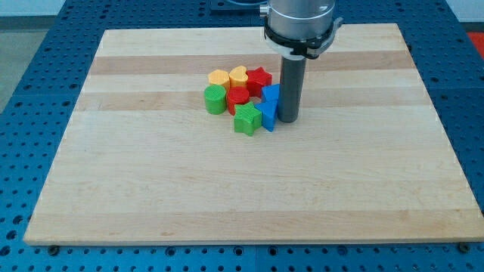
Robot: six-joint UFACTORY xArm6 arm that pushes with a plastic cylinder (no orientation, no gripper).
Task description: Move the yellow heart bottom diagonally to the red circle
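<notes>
- Blue perforated metal (45, 261) ran along the view's bottom edge, nearest to where I stood, and showed again down both sides of the board.
- Pale wooden board (249, 189) lay on it, in light and darker bands; its near half carried no blocks.
- Next came the cluster, a little above the middle of the board: a green star (246, 119) at its near edge, with a blue block (267, 114) touching it on the view's right.
- Just beside that blue block on the right stood the dark rod, its tip (287, 120) down on the wood; no gripper was fitted, so nothing was grasped.
- Behind these sat a green cylinder (215, 99) on the left, the red circle (237, 97) in the middle, and a second blue block (271, 94) against the rod.
- Farthest in the cluster were an orange block (219, 77), the yellow heart (239, 75) and a red star (259, 78), side by side. The heart touched the red circle from directly behind it.
- Beyond, the arm's grey collar (299, 26) rose out of the top of the view.
</notes>
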